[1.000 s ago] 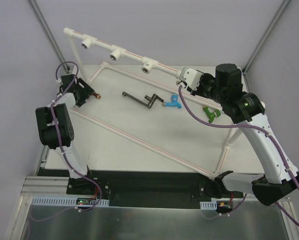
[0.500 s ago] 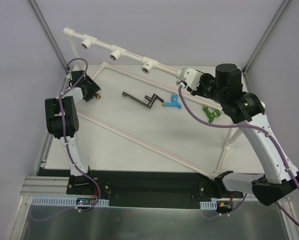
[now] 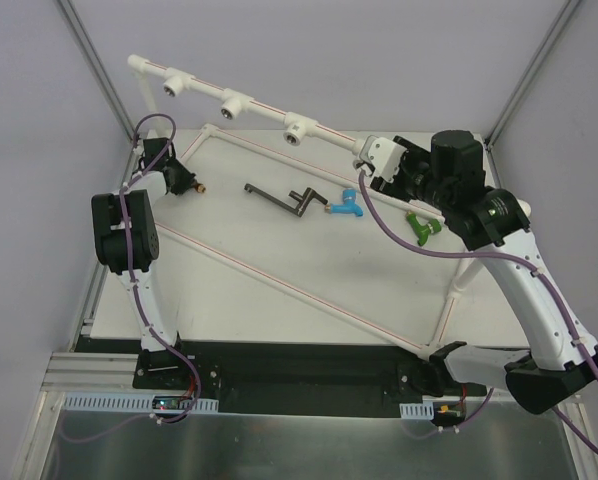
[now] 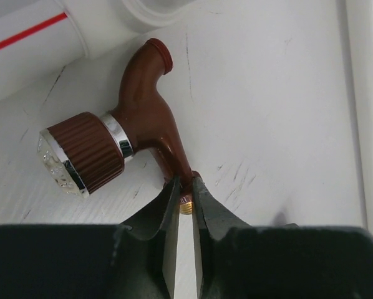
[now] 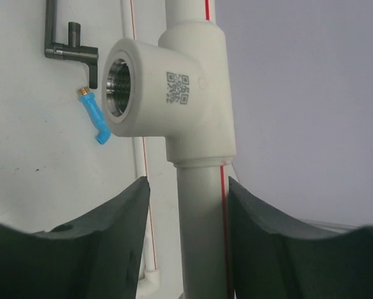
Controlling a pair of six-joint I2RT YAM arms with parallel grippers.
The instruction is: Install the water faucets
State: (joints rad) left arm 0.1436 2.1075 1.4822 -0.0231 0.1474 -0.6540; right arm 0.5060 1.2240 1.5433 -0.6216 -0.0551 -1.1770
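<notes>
Notably, the left gripper (image 4: 185, 190) has closed within the last second. Its jaws had stood apart over the far-left corner and now are shut on nothing, just over the brass threaded end of the red-brown faucet (image 4: 143, 118). That faucet lies flat on the table (image 3: 379, 280), ribbed knob to one side, its spout almost against the white pipe frame (image 3: 249, 103). The pickup is judged begun, with nothing yet lifted or installed. The right gripper (image 5: 188, 187) has meanwhile slackened from a tighter hold and stands narrowly parted astride the frame's pipe, just under a tee socket (image 5: 118, 78), with a gap showing on one side. The blue faucet (image 3: 347, 206) lies mid-table beside a dark crank handle (image 3: 279, 198); the green faucet (image 3: 420, 227) lies near the right arm. As to room, the red-brown faucet has a pipe close at its spout and another rail off to one side, so straight up looks the clear exit. The empty jaws sit over the very thread that must enter a socket, so a grip elsewhere may be needed.
</notes>
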